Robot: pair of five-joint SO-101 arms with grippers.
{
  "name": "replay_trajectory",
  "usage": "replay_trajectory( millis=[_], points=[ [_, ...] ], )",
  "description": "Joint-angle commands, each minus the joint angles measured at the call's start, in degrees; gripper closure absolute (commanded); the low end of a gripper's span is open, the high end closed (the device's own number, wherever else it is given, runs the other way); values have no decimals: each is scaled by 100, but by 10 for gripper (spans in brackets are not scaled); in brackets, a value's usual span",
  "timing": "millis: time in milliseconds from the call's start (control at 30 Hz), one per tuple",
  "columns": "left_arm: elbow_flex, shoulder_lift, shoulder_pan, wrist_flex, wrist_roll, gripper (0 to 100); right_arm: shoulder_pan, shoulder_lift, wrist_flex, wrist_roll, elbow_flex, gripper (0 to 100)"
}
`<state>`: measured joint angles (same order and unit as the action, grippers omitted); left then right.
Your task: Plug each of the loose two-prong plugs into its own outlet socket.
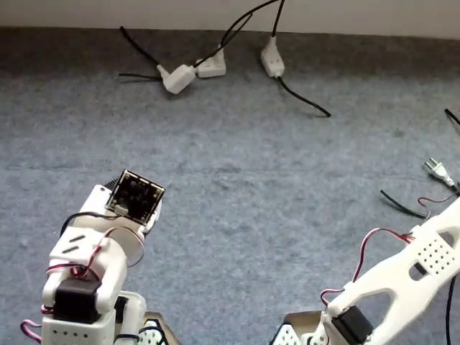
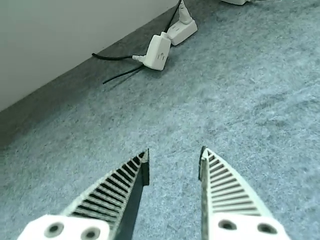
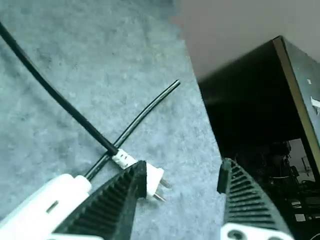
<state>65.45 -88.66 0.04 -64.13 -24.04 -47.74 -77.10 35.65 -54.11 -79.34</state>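
Plug [image 3: 156, 181] near carpet [image 3: 100, 60] edge, just beside spread right pincer [image 3: 183, 167].

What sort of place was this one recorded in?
Probably an indoor robot test bench rather than a lived-in room: a grey carpet-like table covering runs up to a plain pale wall, and white outlet sockets and a loose two-prong plug are laid out on it as practice pieces.
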Motion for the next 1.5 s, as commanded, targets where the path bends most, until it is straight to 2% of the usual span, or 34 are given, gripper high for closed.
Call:
replay_trajectory(
  millis=[0, 133, 267, 433, 667, 733, 800, 867, 967, 1067, 1200, 1267, 1333, 1400, 1467],
  points=[
    [462, -13, -31, 536, 44, 836, 198, -4, -1446, -105, 690, 763],
    [769, -13, -31, 826, 457, 836, 435, -277, -2281, -105, 1244, 763],
    [769, -13, -31, 862, 941, 836, 505, -347, -1692, -149, 1279, 763],
    [804, -13, -31, 1029, 949, 836, 558, -110, 312, -316, 927, 763],
    [822, -13, 558, 1011, 967, 836, 1015, 418, 4338, -308, 119, 763],
    [822, -13, 716, 1002, 967, 836, 1095, 523, 5051, -299, -259, 763],
    [875, -13, 778, 993, 967, 836, 1077, 567, 5244, -158, -760, 763],
    [1059, -13, 769, 1046, 976, 836, 971, 532, 4910, 132, -1332, 763],
    [1552, -13, 760, 1415, 976, 836, 716, 365, 3582, 501, -1974, 763],
    [2062, -13, 760, 1873, 976, 836, 488, -4, 1569, 651, -2018, 763],
    [2475, -13, 769, 2268, 985, 836, 330, -787, -1578, 633, -1332, 763],
    [2536, -13, 778, 2312, 985, 836, 303, -1121, -2730, 299, -778, 763],
    [2554, -13, 778, 2312, 985, 836, 295, -1358, -3451, -396, -198, 763],
    [2563, -13, 778, 2303, 985, 836, 251, -1429, -3820, -941, 295, 763],
    [2563, -13, 778, 2303, 985, 836, 145, -1402, -3846, -1090, 655, 764]
  ],
)
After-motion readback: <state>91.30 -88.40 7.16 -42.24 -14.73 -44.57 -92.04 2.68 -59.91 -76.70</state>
